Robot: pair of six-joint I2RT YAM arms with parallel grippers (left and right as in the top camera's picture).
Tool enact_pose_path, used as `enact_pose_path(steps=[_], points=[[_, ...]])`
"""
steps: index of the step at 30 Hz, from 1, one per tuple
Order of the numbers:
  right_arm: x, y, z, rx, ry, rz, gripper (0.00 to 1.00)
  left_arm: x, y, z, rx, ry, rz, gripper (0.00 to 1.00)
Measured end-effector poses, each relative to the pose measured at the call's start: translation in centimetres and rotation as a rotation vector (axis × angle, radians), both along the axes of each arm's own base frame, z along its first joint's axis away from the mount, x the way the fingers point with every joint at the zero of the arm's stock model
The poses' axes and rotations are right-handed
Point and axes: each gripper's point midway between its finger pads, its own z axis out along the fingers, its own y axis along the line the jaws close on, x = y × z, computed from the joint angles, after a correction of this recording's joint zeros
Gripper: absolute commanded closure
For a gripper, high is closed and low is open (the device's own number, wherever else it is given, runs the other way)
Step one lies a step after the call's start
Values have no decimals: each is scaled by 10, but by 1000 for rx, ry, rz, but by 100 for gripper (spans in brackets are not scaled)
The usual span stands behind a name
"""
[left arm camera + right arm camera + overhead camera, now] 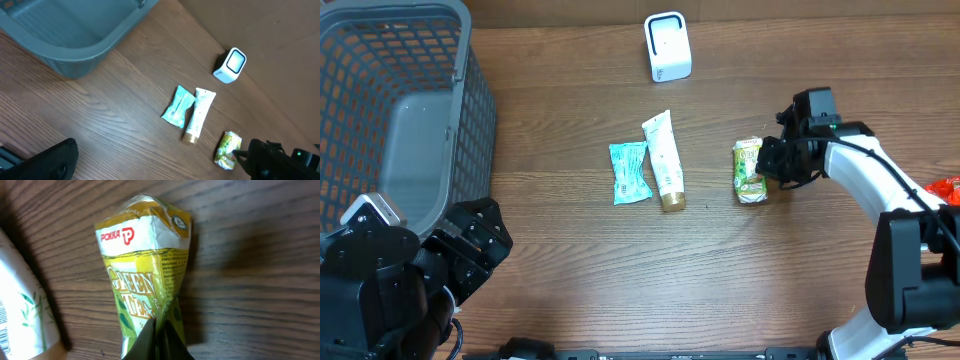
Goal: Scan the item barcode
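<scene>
One green tea carton (750, 170) is lying on the wooden table (570, 290), right of centre, and the right gripper (157, 339) is pinching a crumpled edge of it, jaws squeezed tight together on the folded card. Three items are sitting in a loose row: one teal packet (629, 172), one white tube (665, 160) just beside it, and the carton apart to their right. One white scanner (668, 46) is standing beyond them near the far edge. One grey basket (470, 110) is occupying the left corner. The left gripper (470, 245) is hanging beside it, fingers spread wide, gripping nothing. One red object (945, 187) is peeking in at the right edge
</scene>
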Motion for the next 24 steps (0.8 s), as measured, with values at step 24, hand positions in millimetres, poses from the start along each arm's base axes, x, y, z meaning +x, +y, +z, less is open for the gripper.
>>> enact_pose_path(steps=[24], points=[[-21, 64, 5, -449, -123, 66, 72, 0, 0, 0, 0, 0, 0, 0]])
